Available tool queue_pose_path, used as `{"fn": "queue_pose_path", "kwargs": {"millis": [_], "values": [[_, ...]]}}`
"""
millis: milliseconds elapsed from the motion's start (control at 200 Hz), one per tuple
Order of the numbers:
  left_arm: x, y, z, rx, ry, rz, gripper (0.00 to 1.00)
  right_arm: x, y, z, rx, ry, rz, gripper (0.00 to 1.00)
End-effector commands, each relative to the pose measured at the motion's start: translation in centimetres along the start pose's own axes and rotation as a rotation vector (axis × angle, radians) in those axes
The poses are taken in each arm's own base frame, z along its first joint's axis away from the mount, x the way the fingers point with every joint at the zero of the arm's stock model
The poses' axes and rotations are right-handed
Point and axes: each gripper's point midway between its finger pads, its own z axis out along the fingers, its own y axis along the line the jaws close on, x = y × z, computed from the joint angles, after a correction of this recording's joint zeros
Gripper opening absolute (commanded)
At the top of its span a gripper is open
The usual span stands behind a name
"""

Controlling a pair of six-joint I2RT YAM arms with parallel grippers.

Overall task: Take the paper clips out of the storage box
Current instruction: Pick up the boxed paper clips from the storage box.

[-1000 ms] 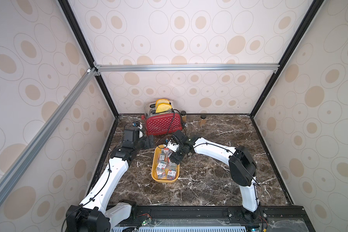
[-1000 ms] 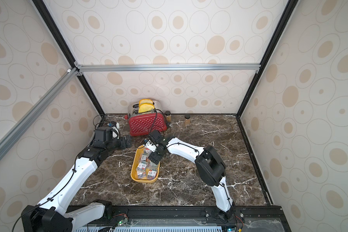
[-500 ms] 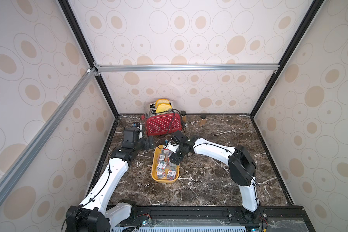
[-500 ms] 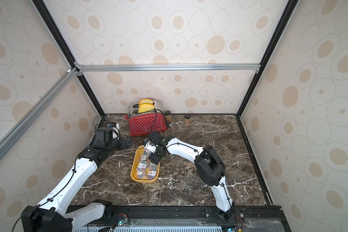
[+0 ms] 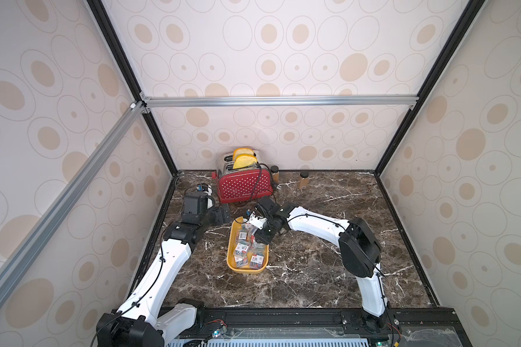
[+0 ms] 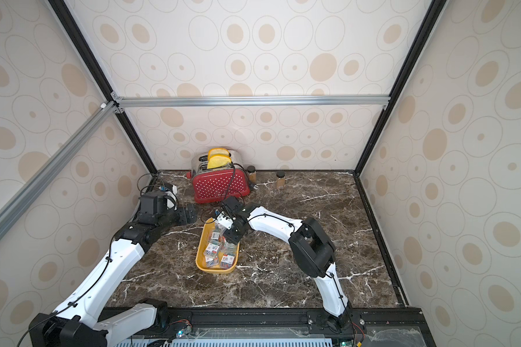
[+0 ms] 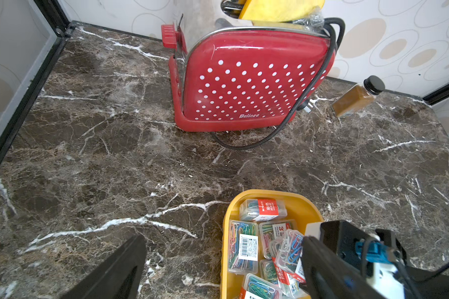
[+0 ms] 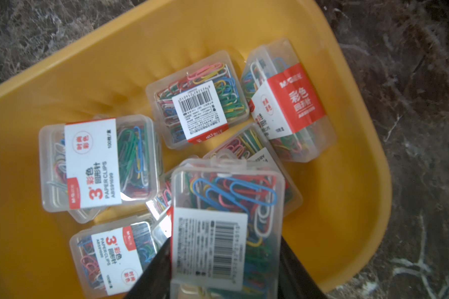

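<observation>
Right gripper (image 8: 224,261) clamped on one case (image 8: 227,196) of paper clips (image 5: 243,251), over the far right part of the storage box (image 5: 247,271); other cases lie inside the box; box sits mid-table, near side of the toaster (image 5: 244,186); left gripper (image 5: 221,215) wide, empty, just left of the box's far end.

Cream walls (image 5: 268,60) with beige ovals, dark white-veined marble tabletop (image 5: 313,270), black corner posts (image 5: 428,87), aluminium crossbar (image 5: 280,101)

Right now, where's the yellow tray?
In a top view the yellow tray lies mid-table before the red toaster; the right pincer, gripping a clip case, reaches into it.
</observation>
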Motion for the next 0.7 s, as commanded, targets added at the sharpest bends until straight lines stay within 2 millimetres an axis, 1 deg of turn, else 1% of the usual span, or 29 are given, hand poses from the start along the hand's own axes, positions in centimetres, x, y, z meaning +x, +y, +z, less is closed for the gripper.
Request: {"fn": "queue_pose_path", "kwargs": {"millis": [0,70,190,245,351,406,551,626,696], "values": [[-0.7,-0.4,-1.0,0.014,-0.026,0.007,0.95,-0.2,0.4,-2.2,-0.008,0.008,0.010,0.40],[-1.1,-0.9,-1.5,0.040,-0.033,0.021,0.94,-1.1,1.1,-4.4,-0.057,-0.023,0.034,0.39],[-1.8,-2.4,-2.5,0.117,-0.042,0.056,0.93,-2.4,2.1,-9.1,-0.189,-0.102,0.113,0.37],[-2.0,-3.2,-3.0,0.160,-0.048,0.076,0.93,-2.5,2.1,-11.2,-0.261,-0.139,0.168,0.36],[-2.1,-4.8,-3.8,0.251,-0.052,0.110,0.93,-2.4,2.1,-14.4,-0.447,-0.211,0.295,0.36],[-2.1,-5.5,-4.1,0.298,-0.056,0.126,0.93,-2.4,2.3,-15.9,-0.563,-0.256,0.354,0.37],[-2.3,-7.7,-4.8,0.432,-0.076,0.161,0.92,-3.1,1.7,-19.6,-0.782,-0.423,0.451,0.37],[-2.6,-8.7,-5.2,0.492,-0.100,0.167,0.93,-3.3,1.5,-21.1,-0.862,-0.474,0.473,0.37],[-3.0,-9.9,-5.6,0.562,-0.100,0.159,0.93,-3.5,1.5,-22.0,-0.924,-0.498,0.479,0.38]]}}
